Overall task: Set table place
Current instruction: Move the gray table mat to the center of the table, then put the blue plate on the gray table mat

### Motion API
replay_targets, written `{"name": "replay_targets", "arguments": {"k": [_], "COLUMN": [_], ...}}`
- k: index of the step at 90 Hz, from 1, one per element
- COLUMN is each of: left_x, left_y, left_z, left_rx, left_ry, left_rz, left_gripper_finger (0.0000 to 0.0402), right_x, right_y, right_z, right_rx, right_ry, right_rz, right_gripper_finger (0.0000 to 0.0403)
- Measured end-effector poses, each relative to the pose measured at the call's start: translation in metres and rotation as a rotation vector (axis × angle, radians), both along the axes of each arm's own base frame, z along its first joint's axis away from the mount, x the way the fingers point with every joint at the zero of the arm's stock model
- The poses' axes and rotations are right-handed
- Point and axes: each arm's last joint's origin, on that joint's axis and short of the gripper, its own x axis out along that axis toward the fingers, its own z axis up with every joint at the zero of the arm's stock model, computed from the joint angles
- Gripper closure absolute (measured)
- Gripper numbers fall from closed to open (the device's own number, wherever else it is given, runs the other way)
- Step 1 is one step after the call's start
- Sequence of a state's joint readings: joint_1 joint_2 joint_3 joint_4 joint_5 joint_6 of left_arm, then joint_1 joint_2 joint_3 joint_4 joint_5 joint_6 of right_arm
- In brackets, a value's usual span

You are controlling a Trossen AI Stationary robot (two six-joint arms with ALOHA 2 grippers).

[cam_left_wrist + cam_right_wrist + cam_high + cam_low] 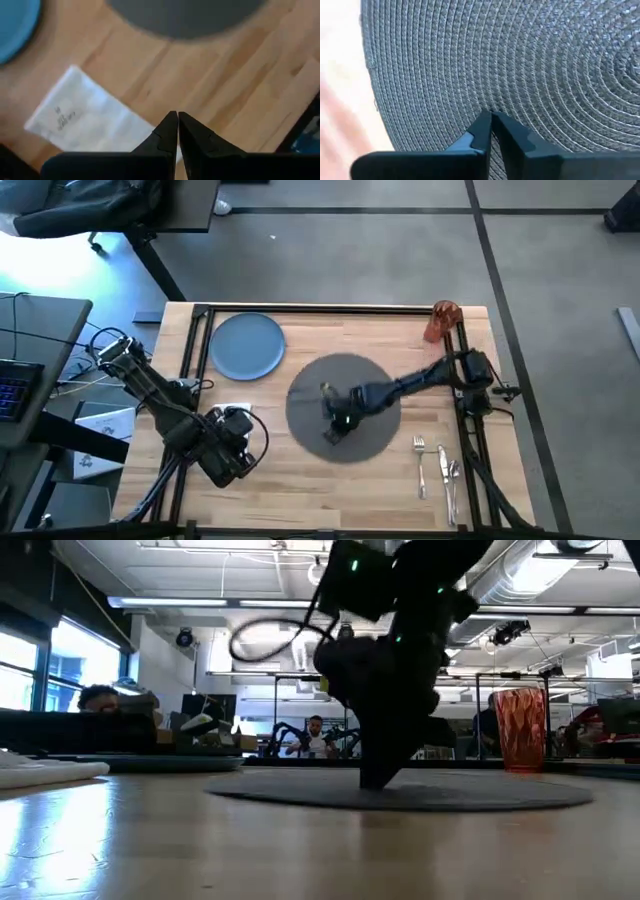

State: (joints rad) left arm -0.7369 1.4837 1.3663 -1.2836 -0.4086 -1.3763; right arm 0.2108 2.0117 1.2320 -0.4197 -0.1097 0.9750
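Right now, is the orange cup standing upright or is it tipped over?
Upright. The orange cup stands on its base at the table's far right corner in the low view, and the high view shows it there too.

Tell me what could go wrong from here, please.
The right tool, fingers shut, presses down on the grey woven mat; sliding it may bunch the mat or drag it crooked. The blue plate lies off the mat. The left tool hovers shut above the white napkin.

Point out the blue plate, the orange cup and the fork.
blue plate (247, 346): high view, middle of the plate's face.
orange cup (519, 729): low view, middle of the cup's side wall.
fork (420, 470): high view, midway along the handle.
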Motion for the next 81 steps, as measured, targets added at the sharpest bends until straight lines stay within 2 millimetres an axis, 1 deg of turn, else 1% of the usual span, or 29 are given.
{"name": "replay_targets", "arguments": {"k": [10,19,31,37,44,52,58,63,73,81], "left_x": [0.004,0.007,0.01,0.011,0.012,0.016,0.023,0.03,0.046,0.057], "left_y": [0.004,0.008,0.012,0.013,0.015,0.027,0.045,0.063,0.103,0.134], "left_z": [0.0,0.0,0.0,0.0,0.001,0.001,0.0,-0.003,-0.01,-0.027], "left_rx": [0.03,0.049,0.067,0.067,0.063,0.057,0.077,0.103,0.135,0.101], "left_ry": [0.009,0.016,0.026,0.03,0.025,0.04,0.079,0.112,0.172,0.205], "left_rz": [-0.041,-0.067,-0.092,-0.094,-0.077,0.041,0.105,0.13,0.112,0.06], "left_gripper_finger": [0.0402,0.0402,0.0402,0.0402,0.0402,0.04,0.0392,0.038,0.0345,0.0309], "right_x": [-0.004,-0.005,-0.002,0.0,0.003,0.004,0.0,-0.006,-0.026,-0.044], "right_y": [0.036,0.055,0.067,0.067,0.066,0.06,0.053,0.049,0.038,0.03], "right_z": [0.001,0.002,0.006,0.012,0.025,0.049,0.074,0.098,0.149,0.184], "right_rx": [-0.004,-0.038,-0.045,-0.046,-0.044,-0.074,-0.145,-0.216,-0.364,-0.431], "right_ry": [-0.052,-0.134,-0.226,-0.237,-0.253,-0.248,-0.222,-0.218,-0.216,-0.221], "right_rz": [-0.036,-0.051,-0.031,-0.003,0.026,0.013,-0.021,-0.05,-0.084,-0.099], "right_gripper_finger": [0.0396,0.0396,0.0396,0.0396,0.0396,0.0396,0.0396,0.0396,0.0396,0.0396]}}
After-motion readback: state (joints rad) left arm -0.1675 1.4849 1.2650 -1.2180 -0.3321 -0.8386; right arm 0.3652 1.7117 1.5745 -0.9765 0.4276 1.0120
